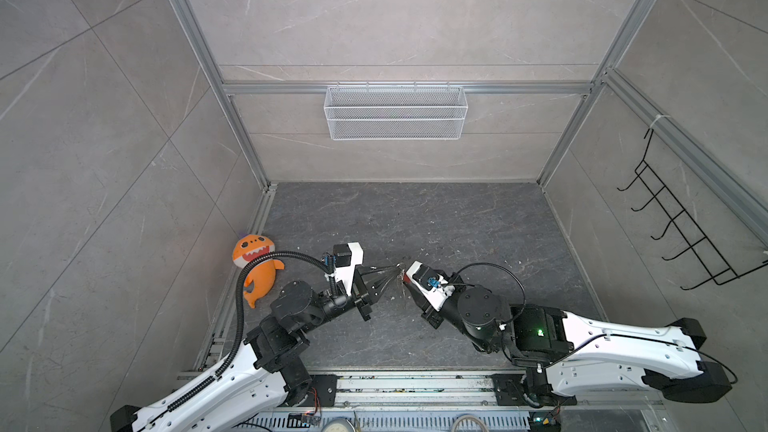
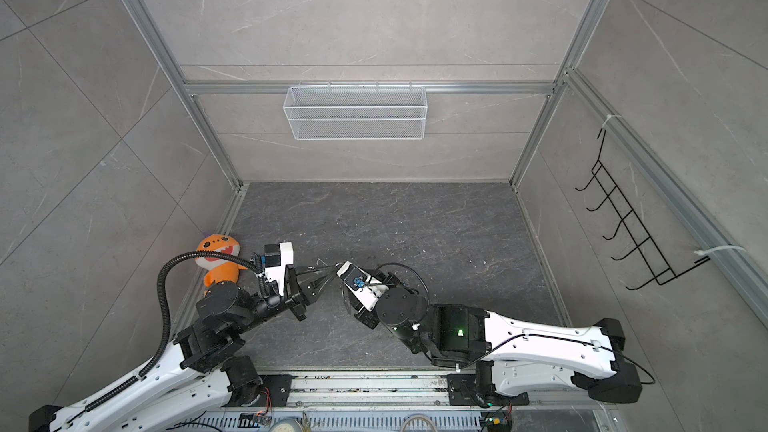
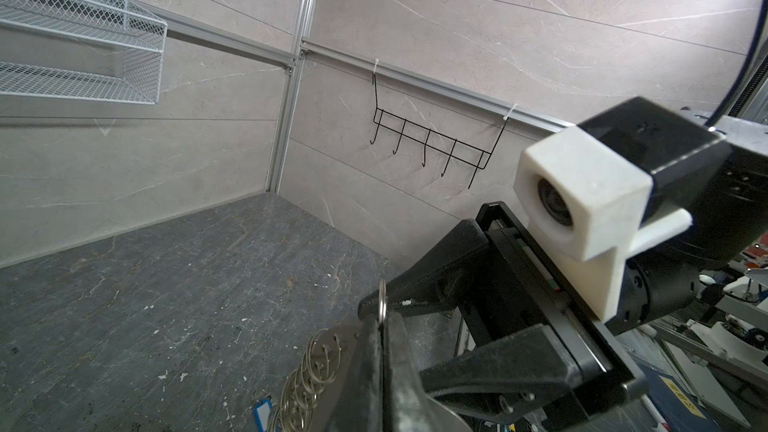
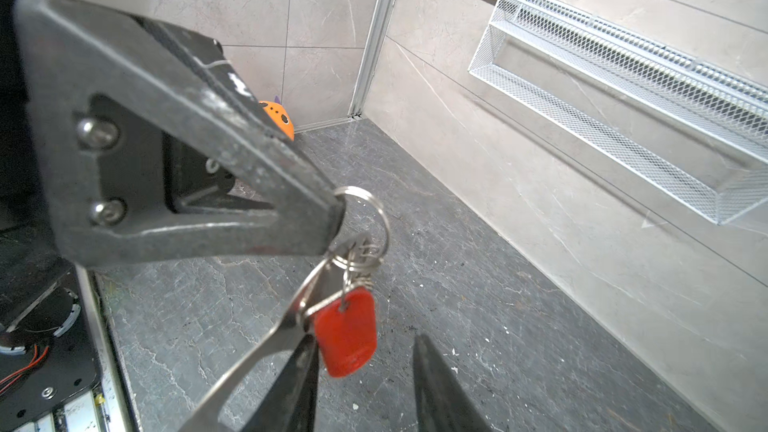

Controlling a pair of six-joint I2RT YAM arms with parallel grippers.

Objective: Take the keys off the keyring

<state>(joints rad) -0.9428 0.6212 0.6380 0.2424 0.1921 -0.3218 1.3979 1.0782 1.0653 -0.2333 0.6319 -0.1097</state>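
The keyring hangs in the air over the dark floor, its silver ring pinched at the tip of my left gripper, which is shut on it. The left wrist view shows the same ring edge-on between that gripper's closed jaws. Below the ring hang small rings, the flat grey fob, and the key with the red tag. The blue-tagged key dangles lower. My right gripper is open, with the red tag between its fingers, close to one of them. In both top views the two grippers meet at the keyring.
An orange plush toy lies against the left wall behind the left arm. A white mesh basket hangs on the back wall. A black hook rack hangs on the right wall.
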